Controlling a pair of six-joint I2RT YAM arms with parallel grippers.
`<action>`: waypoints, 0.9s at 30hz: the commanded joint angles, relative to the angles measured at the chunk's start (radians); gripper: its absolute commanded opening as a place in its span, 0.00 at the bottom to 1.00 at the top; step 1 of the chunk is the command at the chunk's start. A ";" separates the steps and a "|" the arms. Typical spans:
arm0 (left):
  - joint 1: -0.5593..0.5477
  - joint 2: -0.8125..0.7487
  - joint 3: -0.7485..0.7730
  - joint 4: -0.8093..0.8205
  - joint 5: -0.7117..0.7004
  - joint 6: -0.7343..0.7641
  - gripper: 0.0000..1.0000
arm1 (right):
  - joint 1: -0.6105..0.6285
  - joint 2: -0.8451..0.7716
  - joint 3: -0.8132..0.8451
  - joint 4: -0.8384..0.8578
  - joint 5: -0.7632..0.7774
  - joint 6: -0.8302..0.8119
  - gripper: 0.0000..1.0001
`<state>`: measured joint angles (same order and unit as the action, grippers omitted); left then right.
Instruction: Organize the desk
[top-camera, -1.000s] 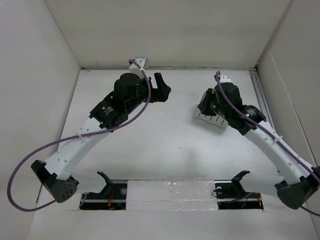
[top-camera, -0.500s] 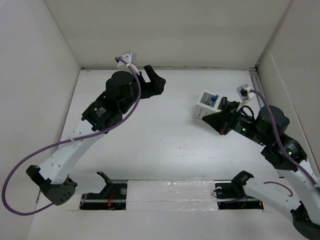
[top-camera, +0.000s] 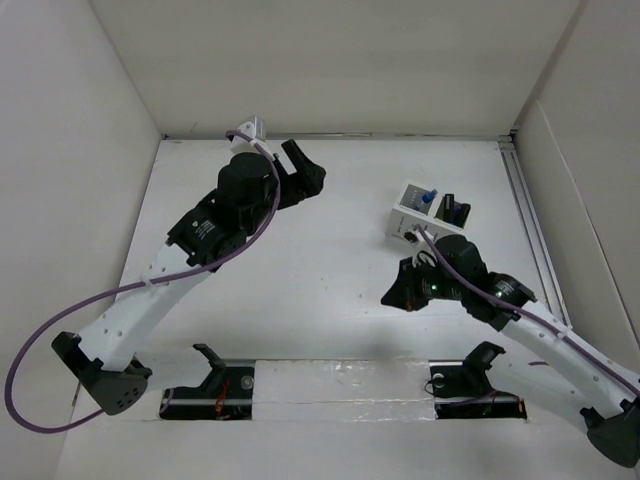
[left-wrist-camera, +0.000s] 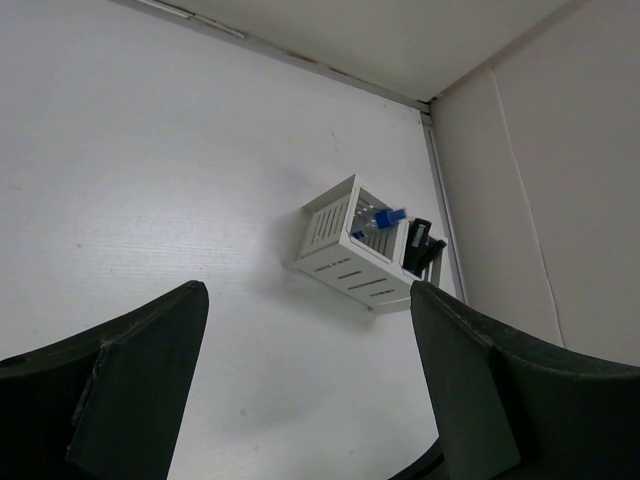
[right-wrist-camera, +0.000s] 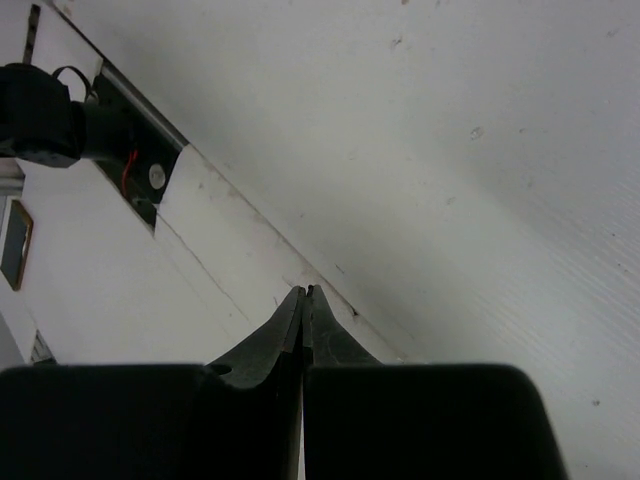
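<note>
- My left fingers (top-camera: 306, 166) hang spread wide, my right fingers (top-camera: 392, 297) pressed together on nothing, both above the surface (top-camera: 330, 250).
- The holder (top-camera: 425, 215) seems filled; I'd retreat high, well clear of it.

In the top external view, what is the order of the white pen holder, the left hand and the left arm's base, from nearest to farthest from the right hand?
1. The white slotted pen holder, just beyond the right hand, on the right side.
2. The left hand, at the far side, left of centre.
3. The left arm's base, at the near left corner.
</note>
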<state>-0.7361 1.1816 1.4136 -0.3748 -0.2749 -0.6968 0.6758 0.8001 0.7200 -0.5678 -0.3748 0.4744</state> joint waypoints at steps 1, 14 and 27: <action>-0.002 -0.001 -0.011 0.019 -0.017 -0.046 0.79 | 0.033 0.007 0.032 0.074 -0.027 -0.028 0.02; -0.002 0.099 0.103 0.059 0.005 0.089 0.78 | 0.077 0.116 0.016 0.092 -0.012 -0.028 0.05; -0.002 0.095 0.042 0.105 0.138 0.261 0.78 | 0.292 0.378 0.071 0.181 0.181 0.093 0.03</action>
<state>-0.7361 1.3056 1.4818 -0.3126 -0.1841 -0.4923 0.9325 1.1320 0.7307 -0.4694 -0.2546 0.5175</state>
